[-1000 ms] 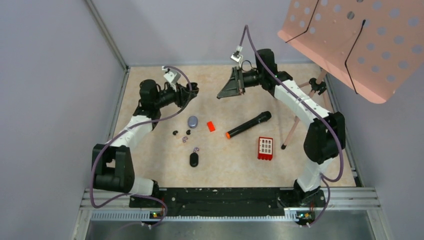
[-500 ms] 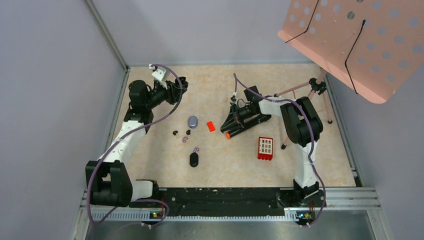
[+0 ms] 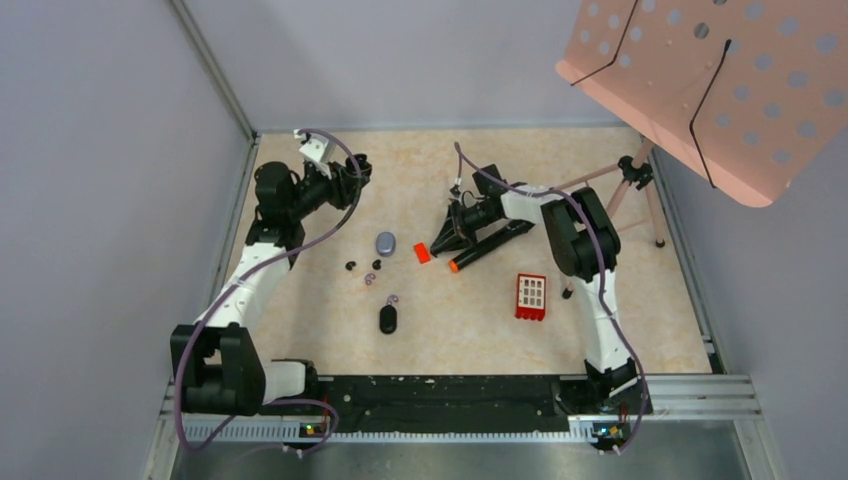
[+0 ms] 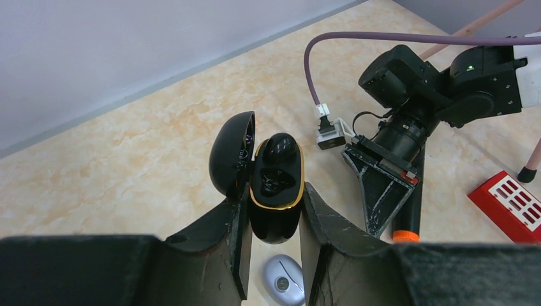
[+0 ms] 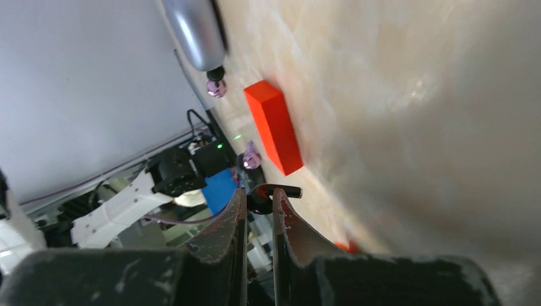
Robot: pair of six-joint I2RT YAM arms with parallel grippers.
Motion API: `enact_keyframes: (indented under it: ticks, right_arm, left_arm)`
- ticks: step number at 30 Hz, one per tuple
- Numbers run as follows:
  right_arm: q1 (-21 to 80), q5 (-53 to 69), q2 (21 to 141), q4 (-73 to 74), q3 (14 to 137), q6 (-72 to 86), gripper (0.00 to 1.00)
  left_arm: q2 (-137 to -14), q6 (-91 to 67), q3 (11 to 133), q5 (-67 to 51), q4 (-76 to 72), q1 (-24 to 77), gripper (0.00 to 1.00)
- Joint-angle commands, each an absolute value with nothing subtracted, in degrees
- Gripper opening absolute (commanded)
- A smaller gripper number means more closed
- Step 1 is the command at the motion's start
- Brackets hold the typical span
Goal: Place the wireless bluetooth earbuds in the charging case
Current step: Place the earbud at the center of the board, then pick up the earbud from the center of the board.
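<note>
Charging case [image 4: 275,191]: black, gold-rimmed, lid hanging open to one side, wells facing the left wrist camera. Left fingers [image 4: 231,239] are clamping it by its lower body and holding it off the tabletop [image 3: 480,330] near the far left corner. A bud is sitting in the upper well.

Wireless bluetooth earbuds [image 3: 350,266]: tiny and dark, some with pale purple parts. The rest are lying loose on the tabletop, scattered between a grey oval case [image 3: 386,242] and a black oval case [image 3: 388,319], well apart from the held case.

Right fingers [image 5: 233,223]: pressing almost together with a thin slit between them, a small black bud between the tips. They are hovering low, just beside the red block [image 3: 422,252] and the microphone [image 3: 495,246].

Step in hand, as judged: the right arm is setting a bud down by the red block.

Handling notes:
- The right fingers are needing to spread to let go of the bud.
- They should be lowering the bud gently and steering off the red block, since a nudge would likely be sending so small a piece skating.
- A light pinch is looking advisable.
- The left arm should be presenting the case level, lid clear, so the bud is meeting its well squarely.
</note>
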State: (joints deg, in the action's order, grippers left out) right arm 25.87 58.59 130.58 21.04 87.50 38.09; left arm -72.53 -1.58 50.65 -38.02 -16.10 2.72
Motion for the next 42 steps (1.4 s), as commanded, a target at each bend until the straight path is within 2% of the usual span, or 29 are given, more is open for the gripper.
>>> enact_keyframes:
  ticks: [1, 6, 12, 17, 23, 28, 31, 39, 42]
  right_arm:
    - [26.5, 51.5, 134.2, 23.8, 90.1, 34.3, 0.15]
    - [26.1, 46.2, 135.2, 27.0, 95.9, 30.2, 0.28]
    - [24.7, 44.0, 134.9, 28.6, 100.6, 24.8, 0.37]
    - [22.2, 49.0, 132.9, 29.2, 104.9, 12.7, 0.33]
    - [22.3, 56.4, 133.3, 44.3, 113.2, -22.1, 0.35]
    - [24.4, 53.0, 137.0, 60.5, 119.9, -44.0, 0.37]
    - [26.5, 49.5, 137.5, 65.4, 119.5, -55.4, 0.37]
    - [28.8, 48.4, 136.1, 63.7, 115.7, -63.8, 0.36]
    - [29.9, 48.3, 136.0, 62.7, 114.9, -66.7, 0.36]
  left_arm:
    - [-72.2, -1.9, 52.4, -37.5, -17.0, 2.1, 0.00]
    - [-71.9, -2.5, 52.5, -37.3, -16.5, 1.9, 0.00]
    - [-70.3, -2.1, 52.3, -37.4, -15.4, 1.9, 0.00]
    - [-69.2, -0.5, 52.4, -37.7, -14.5, 1.9, 0.00]
    - [-67.4, 2.2, 52.6, -38.1, -12.6, 2.0, 0.00]
    - [-66.0, 0.6, 51.9, -38.8, -11.6, 1.9, 0.00]
    - [-65.2, -2.9, 51.9, -35.4, -9.9, 1.8, 0.00]
    - [-64.7, -8.5, 51.1, -35.0, -6.8, -1.5, 0.00]
    - [-65.4, -11.9, 50.8, -40.4, -6.9, -3.3, 0.00]
